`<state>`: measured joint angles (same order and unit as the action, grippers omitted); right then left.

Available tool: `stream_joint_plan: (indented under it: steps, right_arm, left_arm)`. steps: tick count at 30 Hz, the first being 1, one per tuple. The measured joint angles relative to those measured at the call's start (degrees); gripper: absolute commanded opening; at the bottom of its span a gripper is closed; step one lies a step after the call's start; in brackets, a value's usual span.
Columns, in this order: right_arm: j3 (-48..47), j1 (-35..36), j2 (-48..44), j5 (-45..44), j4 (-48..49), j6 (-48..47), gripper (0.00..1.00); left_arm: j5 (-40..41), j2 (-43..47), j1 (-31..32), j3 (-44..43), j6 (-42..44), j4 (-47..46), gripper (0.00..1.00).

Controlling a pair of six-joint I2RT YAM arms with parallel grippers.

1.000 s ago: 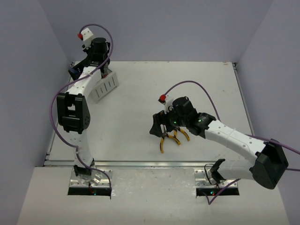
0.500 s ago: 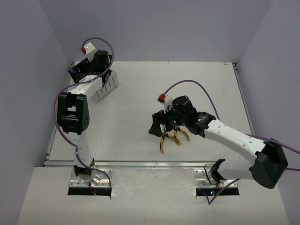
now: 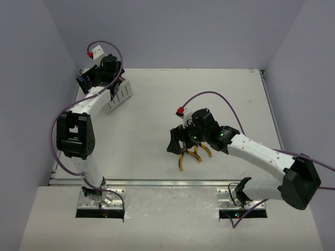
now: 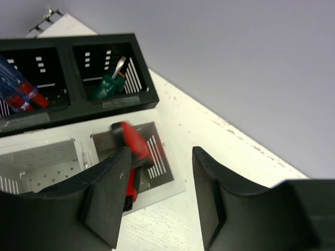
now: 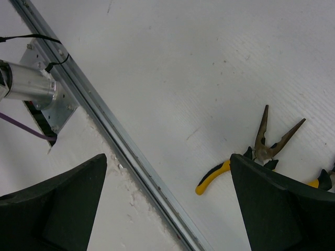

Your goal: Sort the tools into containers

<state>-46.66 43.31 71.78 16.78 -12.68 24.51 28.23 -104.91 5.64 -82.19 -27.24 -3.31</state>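
Utility knife in white bin, wrist-only

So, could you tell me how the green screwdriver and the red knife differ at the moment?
The screwdriver sits in the black bin; the knife is in the white bin. The screwdriver shows whole, tip up; the knife is partly hidden behind a finger of the left pincer. The screwdriver's handle is green, the knife's red and black. Both are in bins, and neither is gripped.
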Motion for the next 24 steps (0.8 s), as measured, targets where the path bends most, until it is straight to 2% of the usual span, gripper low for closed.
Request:
stream_joint_plan:
  steps: [2,4,10,12,14,17,24]
  right_arm:
    - [0.0,0.0,0.0,0.0,0.0,0.0,0.99]
    - [0.1,0.0,0.0,0.0,-0.1,0.0,0.99]
    - [0.1,0.0,0.0,-0.1,-0.7,-0.5,0.99]
    - [0.1,0.0,0.0,-0.1,-1.2,-0.8,0.99]
    - [0.1,0.0,0.3,-0.1,-1.4,-1.1,0.99]
    - [0.1,0.0,0.9,-0.1,-1.6,-1.7,0.99]
    - [-0.2,0.0,4.6,0.7,-1.6,-2.0,0.99]
  left_arm:
    - [0.0,1.0,0.1,-1.2,0.0,0.1,0.60]
    - [0.3,1.1,0.1,-3.0,0.1,0.2,0.62]
    - [1.0,0.7,0.1,-4.2,0.0,2.0,0.58]
    - [1.3,-0.4,0.1,-5.3,-0.2,4.0,0.68]
    - [2.1,-1.1,0.1,-5.8,-0.8,5.9,0.71]
    - [3.9,-1.1,0.1,-5.9,-2.2,9.3,0.70]
    - [6.6,-1.7,0.2,-10.3,-4.5,15.9,0.57]
